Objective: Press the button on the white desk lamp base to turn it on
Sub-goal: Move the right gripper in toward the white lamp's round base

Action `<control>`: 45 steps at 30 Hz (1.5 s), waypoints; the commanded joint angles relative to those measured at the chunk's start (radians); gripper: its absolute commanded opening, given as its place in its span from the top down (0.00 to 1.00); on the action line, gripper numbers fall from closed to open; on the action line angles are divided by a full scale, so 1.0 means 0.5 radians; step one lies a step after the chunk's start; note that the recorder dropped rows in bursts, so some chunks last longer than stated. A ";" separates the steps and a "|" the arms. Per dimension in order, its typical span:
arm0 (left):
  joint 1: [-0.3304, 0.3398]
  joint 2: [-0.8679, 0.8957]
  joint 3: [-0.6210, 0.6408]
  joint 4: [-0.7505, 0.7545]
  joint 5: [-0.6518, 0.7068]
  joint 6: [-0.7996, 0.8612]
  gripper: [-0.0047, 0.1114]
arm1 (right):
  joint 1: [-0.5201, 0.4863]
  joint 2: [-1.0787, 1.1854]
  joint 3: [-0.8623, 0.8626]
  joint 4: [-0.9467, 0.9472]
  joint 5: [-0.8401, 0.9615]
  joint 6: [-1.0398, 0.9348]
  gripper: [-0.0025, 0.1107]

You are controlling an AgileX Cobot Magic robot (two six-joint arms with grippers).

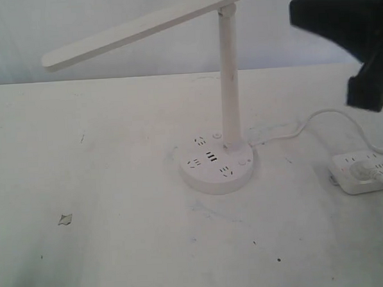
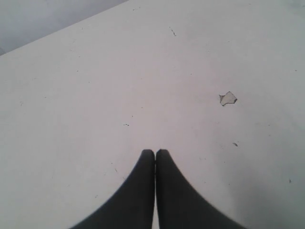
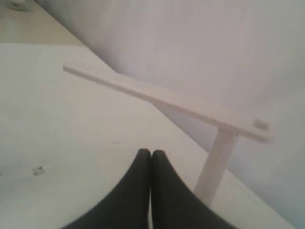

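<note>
Left gripper (image 2: 155,155) clenched, tips pressed together over bare table (image 1: 121,263) by a chipped spot (image 1: 66,219) at near left, with wide open room there. Mid-table stands the white desk lamp base (image 1: 215,171), small round buttons (image 1: 242,160) on top among sockets and USB slots, with cable (image 1: 306,121) and power strip (image 1: 360,173) close on its right. Right gripper (image 3: 151,157) clenched too, high at far right near pole (image 1: 229,77) and bar head (image 1: 147,23); likely risks are that a careless descent clips pole or head and tips the lamp, or the tips land on a socket, not the button.

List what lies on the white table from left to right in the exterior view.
From the left: small grey chipped spot → round white desk lamp base → white rectangular power strip.
</note>
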 commanded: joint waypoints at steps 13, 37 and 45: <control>-0.009 -0.010 0.007 -0.008 0.006 -0.003 0.96 | 1.030 0.857 0.218 -0.056 1.597 0.373 0.98; -0.009 -0.010 0.007 -0.008 0.006 -0.003 0.96 | 1.037 1.431 0.234 -0.056 2.263 0.888 0.98; -0.009 -0.010 0.007 -0.008 0.006 -0.003 0.96 | 1.037 1.431 0.174 -0.056 2.187 0.638 0.98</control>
